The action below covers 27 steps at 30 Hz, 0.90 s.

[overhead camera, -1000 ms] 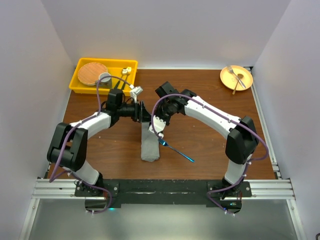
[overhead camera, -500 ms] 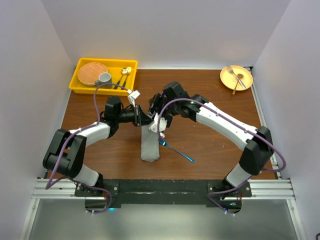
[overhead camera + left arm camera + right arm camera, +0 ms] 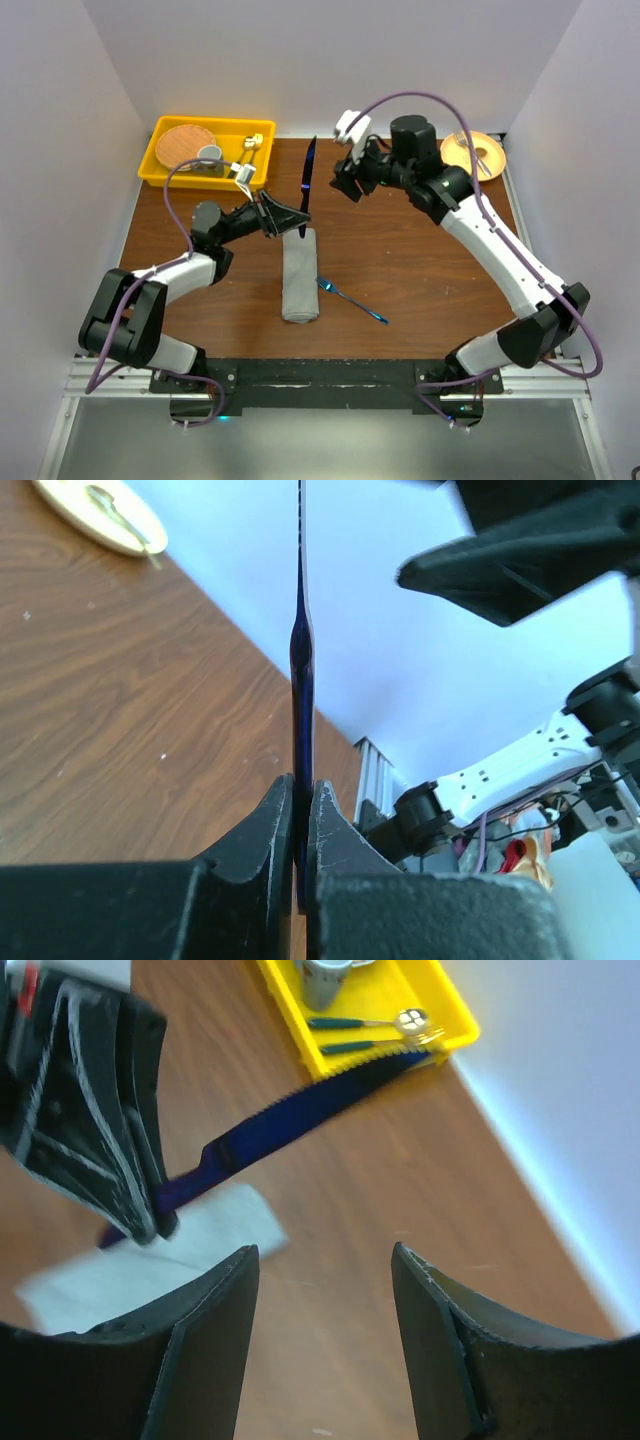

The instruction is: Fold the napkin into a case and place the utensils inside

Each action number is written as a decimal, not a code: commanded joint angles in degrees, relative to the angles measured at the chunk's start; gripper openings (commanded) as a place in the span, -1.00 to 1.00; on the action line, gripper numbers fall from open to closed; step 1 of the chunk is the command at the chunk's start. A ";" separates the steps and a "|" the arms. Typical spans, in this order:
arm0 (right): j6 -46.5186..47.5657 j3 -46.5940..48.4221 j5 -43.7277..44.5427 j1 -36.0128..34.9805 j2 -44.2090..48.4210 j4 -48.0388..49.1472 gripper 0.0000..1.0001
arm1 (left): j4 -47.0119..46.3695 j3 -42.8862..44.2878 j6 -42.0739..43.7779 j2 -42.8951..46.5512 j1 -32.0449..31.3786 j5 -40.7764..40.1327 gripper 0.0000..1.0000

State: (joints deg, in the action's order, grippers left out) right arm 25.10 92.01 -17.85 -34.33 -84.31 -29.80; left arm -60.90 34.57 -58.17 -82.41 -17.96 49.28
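Note:
The napkin (image 3: 298,277) lies folded into a narrow oblong case in the middle of the table, and it shows pale in the right wrist view (image 3: 150,1260). My left gripper (image 3: 297,224) is shut on the handle end of the blue knife (image 3: 308,170), which slants up toward the back above the case's far end. In the left wrist view the knife (image 3: 301,680) rises edge-on from between the closed fingers (image 3: 260,830). The blue fork (image 3: 352,300) lies on the table just right of the case. My right gripper (image 3: 347,183) hangs open and empty, to the right of the knife and apart from it (image 3: 325,1260).
A yellow tray (image 3: 170,175) at the back left holds a wooden plate, a grey cup (image 3: 209,155) and gold-headed cutlery. A yellow plate (image 3: 493,162) with a silver fork sits at the back right. White walls enclose the table.
My right gripper opened, let go of the knife and drew back up toward the far right. My left gripper shut on the knife and now holds it alone, slanting up toward the back.

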 commanded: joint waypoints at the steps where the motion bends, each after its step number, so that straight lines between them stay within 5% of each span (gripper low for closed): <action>1: -32.99 -3.41 -13.25 3.29 1.43 11.59 0.14 | -10.55 3.40 -6.07 -0.64 0.55 0.03 -1.00; 10: -55.76 -7.37 -8.28 2.78 0.11 20.48 0.05 | 7.97 3.49 -0.02 4.71 0.82 -10.15 -1.00; 13: -54.90 -6.23 0.93 -0.55 -0.67 16.98 0.00 | 13.34 3.58 2.45 6.03 0.73 -14.46 -1.00; 19: -56.13 -1.93 4.65 -4.69 -5.42 13.90 0.14 | 18.80 3.75 5.17 7.35 0.11 -16.76 -1.00; 27: -54.46 5.90 14.42 -7.68 -11.74 3.44 -0.02 | 21.36 2.35 7.11 9.20 -0.15 -17.99 -1.00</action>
State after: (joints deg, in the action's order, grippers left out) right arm -29.12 92.77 -9.39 -41.43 -95.37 -21.98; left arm -37.60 35.90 -53.32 -75.66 -17.72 32.86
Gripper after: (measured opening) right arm 0.499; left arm 0.069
